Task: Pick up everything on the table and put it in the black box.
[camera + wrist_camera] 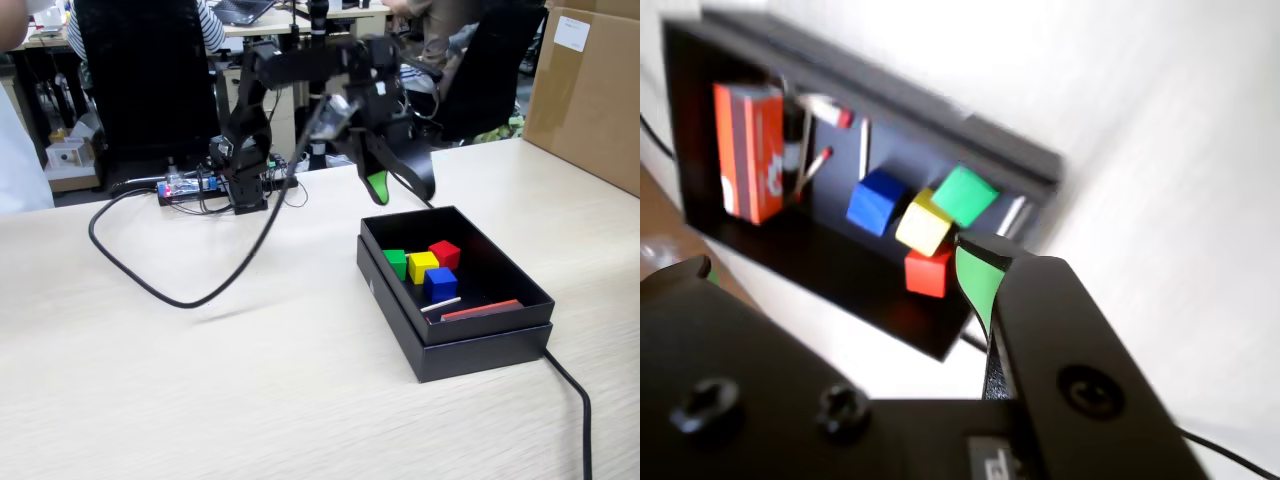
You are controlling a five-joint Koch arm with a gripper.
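All the cubes lie together inside the black box (480,345) (975,138): green (396,262) (965,195), yellow (422,266) (923,224), red (445,253) (930,272) and blue (439,283) (877,200). The box stands on the pale wood-grain table (250,380). My gripper (400,188) (835,260) hangs in the air above and behind the box's far left corner in the fixed view. It is open, with green-lined jaws wide apart and nothing between them.
An orange matchbox (480,310) (750,150) and loose matchsticks (440,304) (815,165) also lie in the box. A thick black cable (150,280) loops across the table on the left. Another cable (575,400) runs off front right. A brown carton (590,90) stands at the right.
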